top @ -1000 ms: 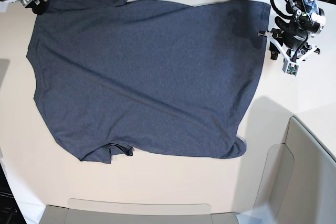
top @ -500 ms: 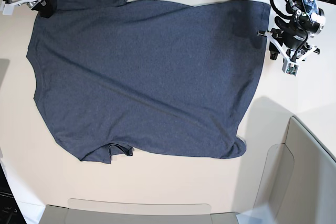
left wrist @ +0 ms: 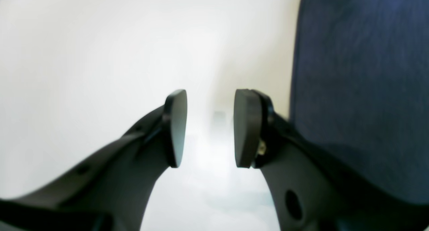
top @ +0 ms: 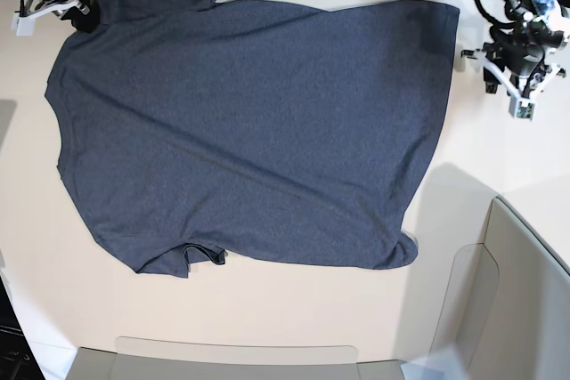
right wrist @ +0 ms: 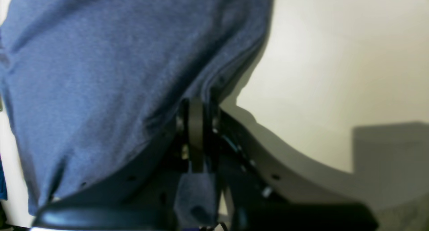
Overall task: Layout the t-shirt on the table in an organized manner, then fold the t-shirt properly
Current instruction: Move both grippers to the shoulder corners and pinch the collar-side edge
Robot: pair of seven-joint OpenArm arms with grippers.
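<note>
Your shirt (top: pixel 249 131) lies mostly flat on the table (top: pixel 267 309), so layout's nearly done, folding isn't started. Right gripper (right wrist: pixel 196 137) pinches a sleeve edge; left gripper (left wrist: pixel 209 127) is spread, empty.

One t-shirt (top: pixel 240 131), one table (top: pixel 267 309), two claws: left (top: pixel 499 67), right (top: pixel 53 8).

1. The right gripper (top: pixel 78 8) sits at the far left corner of the table (top: pixel 267 318); the picture's top edge cuts its arm, and its jaws are too small to read there.
2. In the right wrist view the t-shirt (right wrist: pixel 110 67) covers one side of the jaws, and everything is blurred.
3. No lettering shows on the t-shirt.
4. The left gripper (left wrist: pixel 209 127) is blurred, and the bottom edge cuts it.
</note>
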